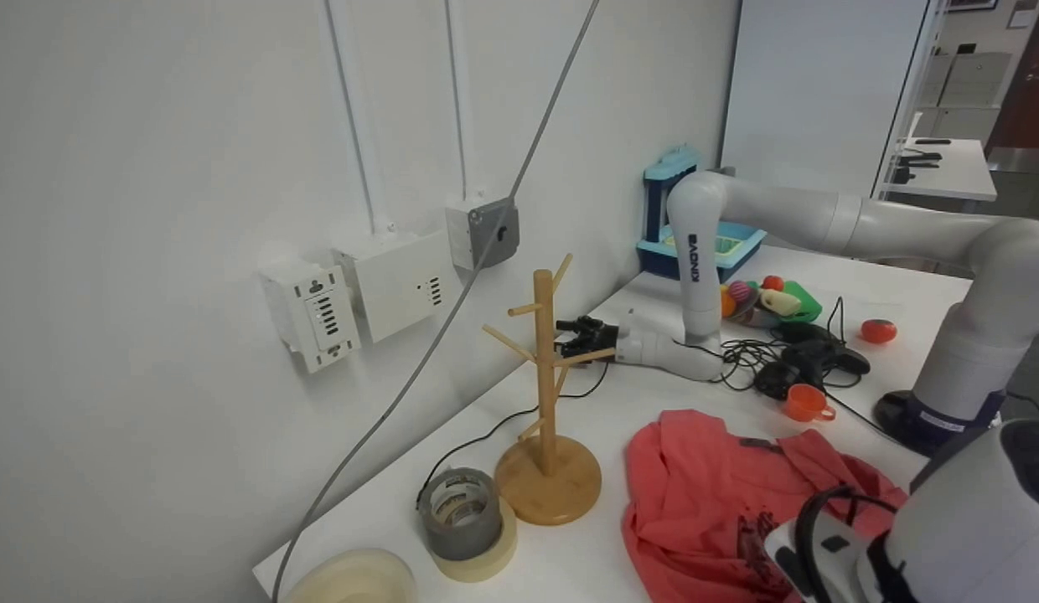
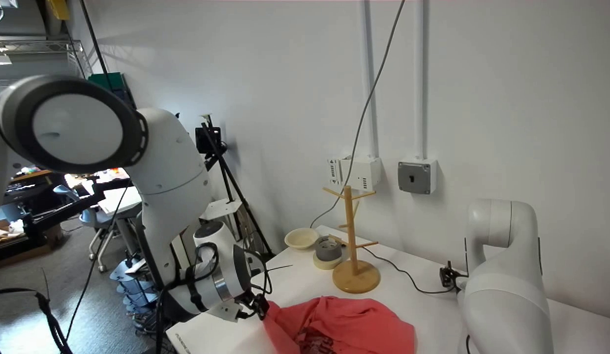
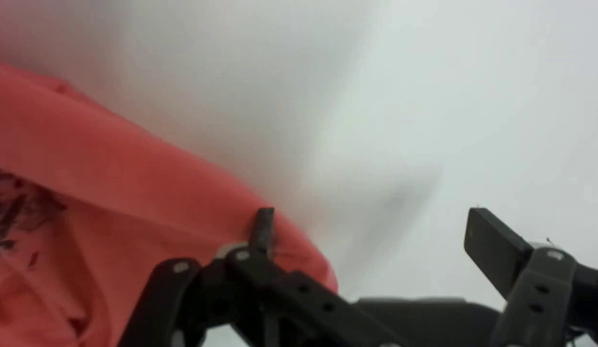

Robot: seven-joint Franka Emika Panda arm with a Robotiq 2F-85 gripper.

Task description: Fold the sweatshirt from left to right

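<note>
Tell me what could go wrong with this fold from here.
Weak grip: in the wrist view, the open gripper has one finger at the edge of the sweatshirt and the other over the table, so closing might catch little cloth.
Uneven fold: the sweatshirt lies rumpled, so it may bunch rather than lie flat.
Collision: in an exterior view, the orange cup sits close beside the sweatshirt, so cloth swung too far could push it.
</note>
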